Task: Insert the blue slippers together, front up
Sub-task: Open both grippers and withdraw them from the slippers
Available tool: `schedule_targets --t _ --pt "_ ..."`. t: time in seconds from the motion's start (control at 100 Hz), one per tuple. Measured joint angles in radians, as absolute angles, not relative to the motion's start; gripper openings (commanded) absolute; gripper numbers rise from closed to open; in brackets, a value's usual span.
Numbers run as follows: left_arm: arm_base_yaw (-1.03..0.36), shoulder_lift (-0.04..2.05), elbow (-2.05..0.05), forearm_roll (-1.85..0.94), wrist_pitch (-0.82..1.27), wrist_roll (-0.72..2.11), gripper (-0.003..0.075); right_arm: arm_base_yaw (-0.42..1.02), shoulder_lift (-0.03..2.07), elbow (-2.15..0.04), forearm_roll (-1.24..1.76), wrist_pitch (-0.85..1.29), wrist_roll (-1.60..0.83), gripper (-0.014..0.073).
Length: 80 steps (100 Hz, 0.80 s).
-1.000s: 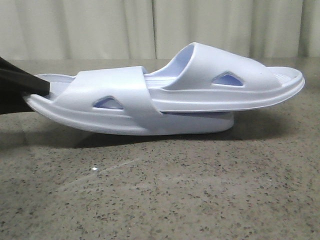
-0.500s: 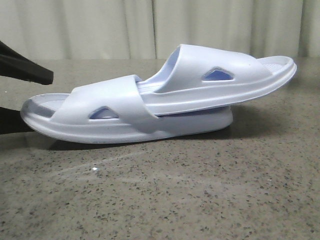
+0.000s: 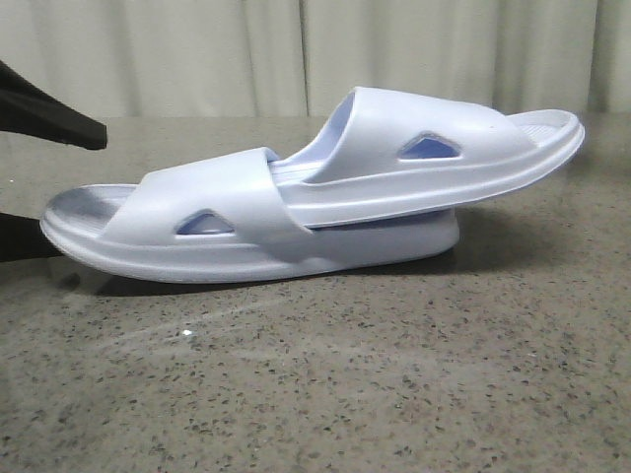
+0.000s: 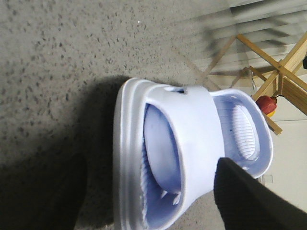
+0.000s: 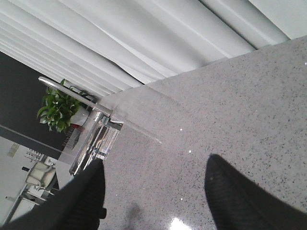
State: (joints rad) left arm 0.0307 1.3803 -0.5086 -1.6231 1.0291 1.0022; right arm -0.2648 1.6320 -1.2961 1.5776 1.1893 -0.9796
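Front view: blue slippers [image 3: 306, 202] nested on the table [image 3: 394, 394], long axis left-right, toe end just beside the left gripper [image 4: 148, 196], jaws apart and empty; right gripper [image 5: 153, 191] apart, elsewhere.

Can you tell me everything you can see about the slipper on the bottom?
The bottom slipper is very pale blue, nearly white, and looks like smooth moulded foam. It lies flat on the speckled stone table, seen side-on. Its wide strap has a triangular cut-out in the side. The other slipper is pushed under that strap and rests on top, sticking out to the right. The left wrist view shows ribs on the footbed. No gripper touches it.
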Motion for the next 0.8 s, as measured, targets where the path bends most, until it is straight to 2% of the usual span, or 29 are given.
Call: schedule_targets --t 0.4,0.8 --pt "0.052 1.377 -0.585 -1.763 1.025 1.256 0.0489 -0.265 1.632 -1.296 1.558 1.189 -0.982 0.0392" --pt "0.323 1.218 -0.650 -1.771 1.023 1.451 0.0489 -0.274 1.580 -1.296 1.461 1.191 -1.034 0.0392"
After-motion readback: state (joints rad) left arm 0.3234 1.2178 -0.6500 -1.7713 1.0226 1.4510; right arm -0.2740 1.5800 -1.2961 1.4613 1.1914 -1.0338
